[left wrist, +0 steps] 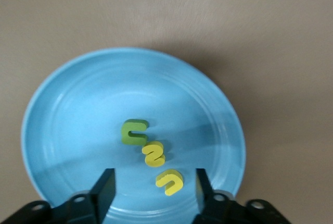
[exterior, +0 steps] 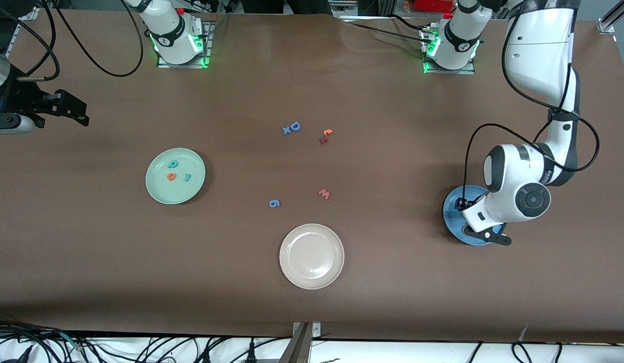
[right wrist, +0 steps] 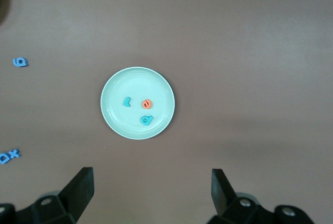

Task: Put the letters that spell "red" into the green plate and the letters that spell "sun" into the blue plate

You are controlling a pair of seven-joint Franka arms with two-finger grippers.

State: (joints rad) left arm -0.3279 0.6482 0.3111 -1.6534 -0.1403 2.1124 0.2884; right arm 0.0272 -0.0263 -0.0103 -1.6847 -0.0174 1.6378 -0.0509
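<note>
The blue plate holds an olive-green n, a yellow s and a yellow u. My left gripper hangs low over this plate, open. The u lies flat between its fingers and neither finger touches it. The green plate holds a teal d, an orange e and a teal r. My right gripper waits open and empty, high over the table at the right arm's end.
A beige-white plate sits nearest the front camera, mid-table. Loose letters lie in the middle: a blue D with an x, a red-orange pair, a pink w and a blue 6.
</note>
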